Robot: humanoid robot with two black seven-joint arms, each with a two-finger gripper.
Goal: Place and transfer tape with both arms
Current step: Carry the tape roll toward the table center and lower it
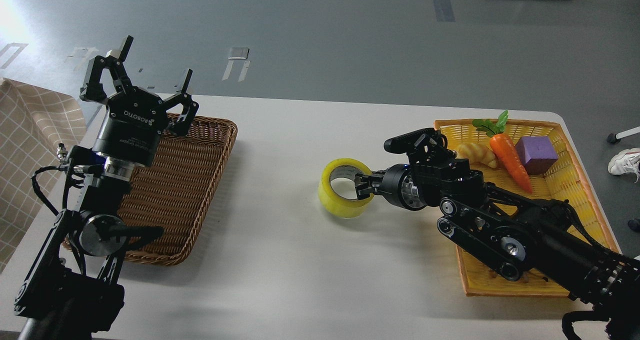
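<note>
While the wide roll of translucent yellow packing tape with a pale cardboard core [345, 187] is held nearly flat near the middle of the white desk [280, 260], slightly toward the right side, it is pinched through its wall by the right black two-finger gripper [361, 187]. One finger appears to sit inside the core and the other against the outer face, so the jaws are judged closed on the roll's right rim. Whether the roll rests on the desk or is just lifted cannot be told.

The left black two-finger gripper [150, 67] is held raised over the far-left corner of the desk, fingers spread wide, nothing held. It hangs above the brown woven wicker tray [200, 180].

The yellow plastic basket [565, 180] at the right edge is seen holding an orange toy carrot [510, 160], a purple block [536, 154] and a yellow croissant-shaped toy [477, 155].

Handling judgement: the roll is likely light and stiff, the core rigid, the film surface smooth and somewhat slippery. A wall pinch through the core is the surest hold; for handover the free left rim is best taken.
</note>
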